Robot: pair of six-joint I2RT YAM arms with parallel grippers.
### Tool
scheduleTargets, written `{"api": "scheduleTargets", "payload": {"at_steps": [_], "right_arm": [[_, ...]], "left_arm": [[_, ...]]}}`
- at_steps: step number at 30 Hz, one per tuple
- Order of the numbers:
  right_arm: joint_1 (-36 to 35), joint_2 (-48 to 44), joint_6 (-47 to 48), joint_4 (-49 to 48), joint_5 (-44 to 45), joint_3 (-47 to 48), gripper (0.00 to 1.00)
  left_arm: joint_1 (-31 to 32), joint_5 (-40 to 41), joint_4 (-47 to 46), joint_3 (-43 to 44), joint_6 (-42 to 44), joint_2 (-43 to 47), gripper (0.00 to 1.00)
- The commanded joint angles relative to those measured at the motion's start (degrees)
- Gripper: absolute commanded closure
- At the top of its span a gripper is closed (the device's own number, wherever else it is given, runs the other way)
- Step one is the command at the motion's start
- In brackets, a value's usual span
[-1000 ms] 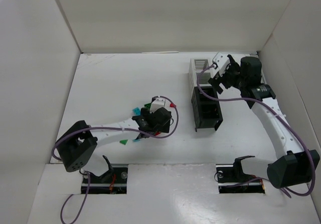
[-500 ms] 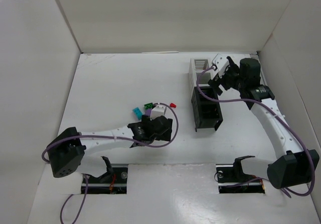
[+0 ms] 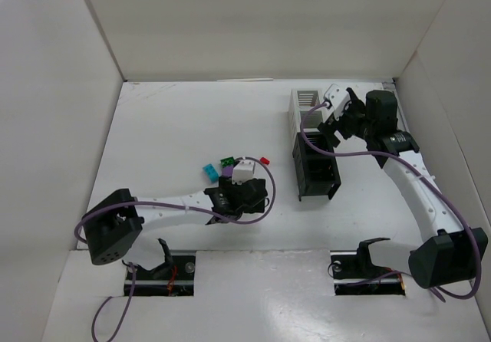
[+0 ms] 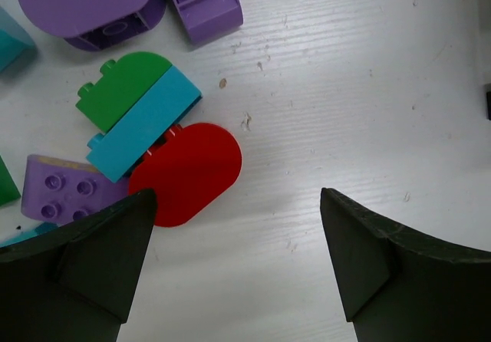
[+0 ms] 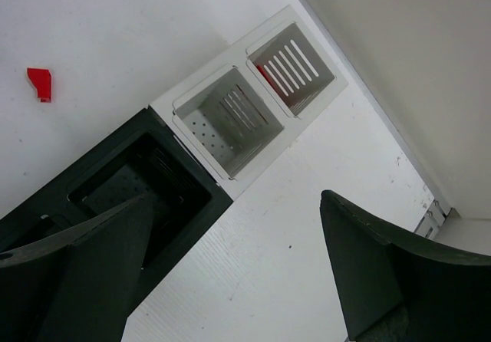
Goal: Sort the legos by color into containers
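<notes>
2 grippers are seen released, nothing grasped. Left gripper (image 4: 238, 204) is held low over the legos (image 3: 208, 171), clustered mid-width toward the table's (image 3: 169, 120) near edge. Red lego (image 4: 184, 175) is partly covered by 1 finger and touches cyan lego (image 4: 146, 131), which is pressed against green lego (image 4: 126, 89). Right gripper (image 5: 236, 204) is held above the containers (image 5: 290, 126) near the right edge: 2 white bins (image 5: 230, 116) toward the far edge, 2 black bins (image 5: 180, 156) nearer.
</notes>
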State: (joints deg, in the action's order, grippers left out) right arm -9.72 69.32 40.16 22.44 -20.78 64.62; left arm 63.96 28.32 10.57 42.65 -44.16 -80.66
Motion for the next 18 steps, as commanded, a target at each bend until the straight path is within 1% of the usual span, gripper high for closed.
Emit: {"api": "scheduleTargets", "payload": {"at_steps": [1,7,10,12,18], "right_arm": [[0.22,-1.38,-0.79,-1.87,-0.32,0.07,0.06],[0.22,-1.38,-0.79,-2.4,-0.32,-0.46,0.06],[0.22,-1.38,-0.79,-2.4,-0.32,-0.46,0.06],[0.22,-1.38,-0.79,-2.4,-0.32,-0.46,0.06],[0.22,-1.38,-0.79,-2.4,-0.32,-0.46,0.06]], "left_arm": [[1.33,-2.3,7.36,-2.04,-4.79,1.82,0.15],[1.34,-2.3,6.67,-4.85,-5.94,8.67,0.15],[1.34,-2.3,6.66,-6.17,-5.94,9.73,0.14],[1.34,-2.3,6.04,-6.18,-5.94,9.74,0.14],[1.34,-1.68,1.83,-4.77,-2.78,3.94,0.14]]}}
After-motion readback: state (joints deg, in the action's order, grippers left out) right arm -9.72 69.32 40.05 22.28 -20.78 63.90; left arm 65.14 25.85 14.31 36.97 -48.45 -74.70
